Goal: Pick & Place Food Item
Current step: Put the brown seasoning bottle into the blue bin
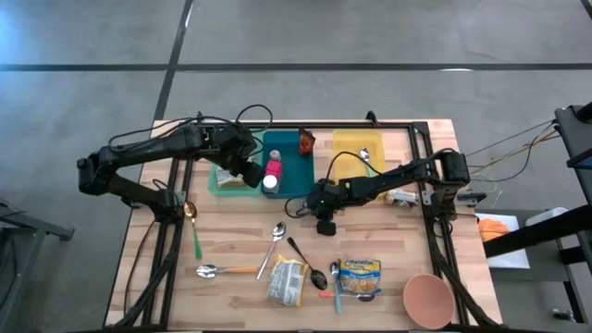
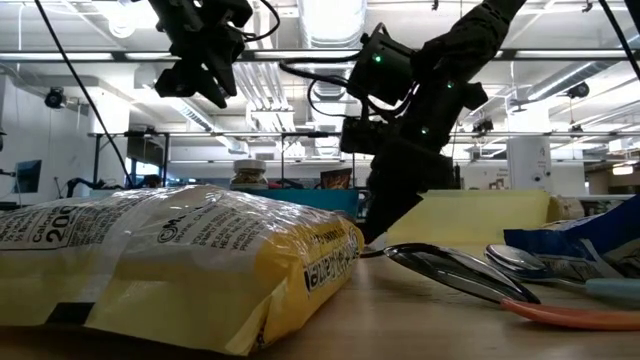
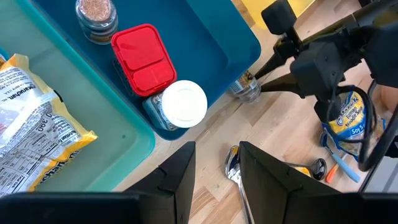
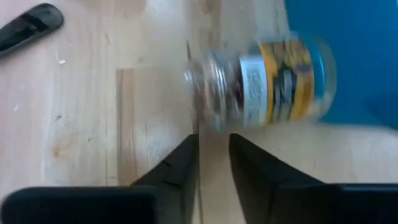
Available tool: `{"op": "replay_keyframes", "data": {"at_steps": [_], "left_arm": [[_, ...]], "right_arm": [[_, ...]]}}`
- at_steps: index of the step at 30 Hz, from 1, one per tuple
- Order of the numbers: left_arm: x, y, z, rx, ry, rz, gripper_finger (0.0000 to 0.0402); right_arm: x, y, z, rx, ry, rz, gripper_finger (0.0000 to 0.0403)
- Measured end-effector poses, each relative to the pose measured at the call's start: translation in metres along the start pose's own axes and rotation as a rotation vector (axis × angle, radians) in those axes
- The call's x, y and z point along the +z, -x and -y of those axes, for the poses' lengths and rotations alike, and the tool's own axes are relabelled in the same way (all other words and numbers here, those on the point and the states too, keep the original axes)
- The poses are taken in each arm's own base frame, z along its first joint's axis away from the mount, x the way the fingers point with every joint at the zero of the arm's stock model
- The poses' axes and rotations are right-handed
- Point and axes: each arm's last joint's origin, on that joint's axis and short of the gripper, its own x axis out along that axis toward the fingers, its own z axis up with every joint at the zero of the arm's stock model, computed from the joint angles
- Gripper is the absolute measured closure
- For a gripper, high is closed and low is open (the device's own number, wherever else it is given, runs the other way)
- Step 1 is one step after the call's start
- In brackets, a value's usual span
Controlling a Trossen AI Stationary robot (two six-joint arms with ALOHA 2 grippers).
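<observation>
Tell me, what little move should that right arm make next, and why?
Probably open its fingers and ease forward around the small glass jar. In its wrist view the right gripper has its fingers nearly together, and the jar lies on its side on the wooden table just beyond them, beside the teal tray, not held.

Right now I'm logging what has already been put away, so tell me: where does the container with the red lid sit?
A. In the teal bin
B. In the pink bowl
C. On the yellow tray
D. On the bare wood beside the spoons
A: the left wrist view shows the red-lidded container inside the teal bin, next to a white-capped jar.
</observation>
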Motion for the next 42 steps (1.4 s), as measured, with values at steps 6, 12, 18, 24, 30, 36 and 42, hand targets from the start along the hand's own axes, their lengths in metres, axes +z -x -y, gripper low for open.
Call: {"op": "replay_keyframes", "data": {"at_steps": [6,12,18,24,30,36,42], "left_arm": [[0.0,0.0,0.0,0.0,-0.001,0.0,0.0271],[0.0,0.0,0.0,0.0,-0.002,0.0,0.0271],[0.0,0.0,0.0,0.002,-0.01,-0.002,0.0271],[-0.001,0.0,0.0,0.003,-0.057,-0.006,0.0272],[-0.001,0.0,0.0,0.001,-0.059,-0.007,0.0272],[-0.001,0.0,0.0,-0.002,-0.063,-0.01,0.0272],[-0.003,0.0,-0.001,-0.02,-0.098,-0.043,0.0272]], "right_arm": [[-0.002,0.001,-0.001,0.053,-0.18,-0.042,0.0203],[0.005,0.005,-0.007,0.027,-0.554,-0.024,0.0124],[0.026,0.015,-0.015,-0.026,-0.786,0.07,0.0098],[0.042,0.029,-0.017,-0.148,-0.909,0.099,0.0097],[0.043,0.026,-0.017,-0.184,-1.077,0.112,0.0097],[0.041,0.007,-0.019,-0.212,-1.182,0.105,0.0097],[0.053,-0.017,-0.023,-0.252,-1.186,0.055,0.0097]]}}
